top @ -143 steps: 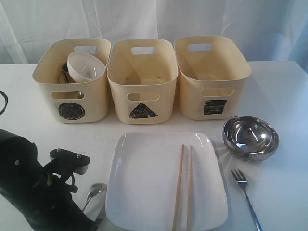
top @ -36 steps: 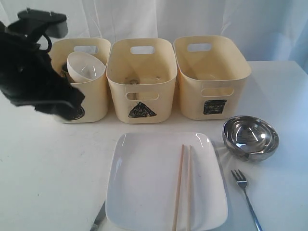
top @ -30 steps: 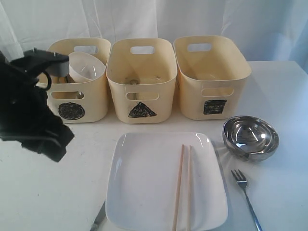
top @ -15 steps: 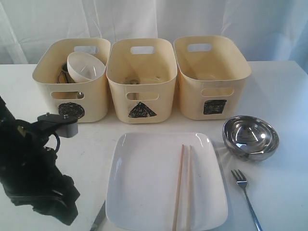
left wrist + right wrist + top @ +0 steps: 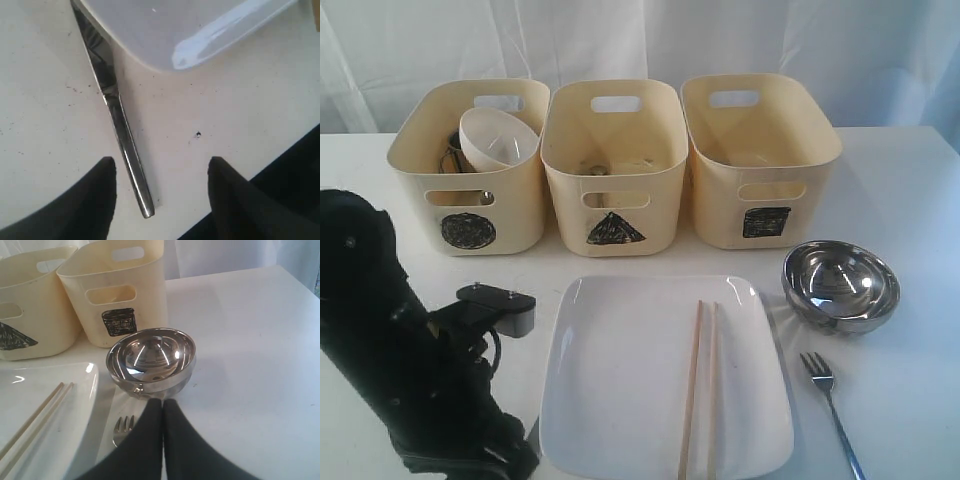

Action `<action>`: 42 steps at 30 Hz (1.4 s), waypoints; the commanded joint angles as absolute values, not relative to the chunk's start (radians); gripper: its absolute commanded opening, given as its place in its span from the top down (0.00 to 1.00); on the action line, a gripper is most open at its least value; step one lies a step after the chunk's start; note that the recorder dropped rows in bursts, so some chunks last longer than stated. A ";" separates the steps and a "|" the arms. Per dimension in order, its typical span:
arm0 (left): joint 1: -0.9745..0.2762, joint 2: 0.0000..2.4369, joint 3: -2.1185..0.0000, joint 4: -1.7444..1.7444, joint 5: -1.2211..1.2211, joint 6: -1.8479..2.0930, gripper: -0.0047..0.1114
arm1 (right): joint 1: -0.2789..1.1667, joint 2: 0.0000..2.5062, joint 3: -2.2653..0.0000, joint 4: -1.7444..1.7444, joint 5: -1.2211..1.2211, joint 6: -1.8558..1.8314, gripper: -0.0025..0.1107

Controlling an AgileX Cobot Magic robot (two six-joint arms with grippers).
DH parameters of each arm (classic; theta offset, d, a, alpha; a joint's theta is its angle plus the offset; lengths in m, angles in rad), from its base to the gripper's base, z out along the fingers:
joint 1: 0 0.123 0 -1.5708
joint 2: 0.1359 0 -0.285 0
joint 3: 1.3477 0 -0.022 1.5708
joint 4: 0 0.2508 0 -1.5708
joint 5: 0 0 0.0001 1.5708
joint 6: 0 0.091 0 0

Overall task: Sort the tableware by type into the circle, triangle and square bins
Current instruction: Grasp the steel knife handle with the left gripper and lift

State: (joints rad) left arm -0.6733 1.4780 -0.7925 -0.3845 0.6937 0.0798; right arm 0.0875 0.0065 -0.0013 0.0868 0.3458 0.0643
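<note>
The fork is cut off at its handle by the exterior view's lower edge, and the chopsticks are clipped there too. At eight o'clock of the plate, the knife is masked by the left arm. In the circle bin, a mug is half hidden behind the small white bowl. What lies in the triangle bin cannot be made out.

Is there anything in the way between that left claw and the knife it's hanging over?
Nothing visible. The left gripper, jaws open, hangs right over the knife, whose handle lies on the bare table. Only the blade end runs close along the white plate's edge.
</note>
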 commanded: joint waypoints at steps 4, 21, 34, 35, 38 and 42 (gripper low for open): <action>-0.744 1.544 -0.788 -0.217 0.689 -0.108 0.45 | 0.079 0.000 0.000 0.081 0.342 0.065 0.98; -0.813 1.654 -0.788 -0.066 0.608 -0.236 0.45 | 0.079 0.000 0.000 0.081 0.342 0.065 0.98; -0.850 1.654 -0.788 -0.101 0.597 -0.232 0.45 | 0.079 0.000 0.000 0.081 0.342 0.065 0.98; -0.858 1.654 -0.788 -0.101 0.594 -0.232 0.45 | 0.079 0.000 0.000 0.081 0.342 0.065 0.98; -0.890 1.654 -0.788 -0.102 0.572 -0.241 0.45 | 0.079 0.000 0.000 0.081 0.342 0.065 0.98; -0.890 1.663 -0.788 -0.016 0.565 -0.339 0.54 | 0.079 0.000 0.000 0.081 0.342 0.065 0.98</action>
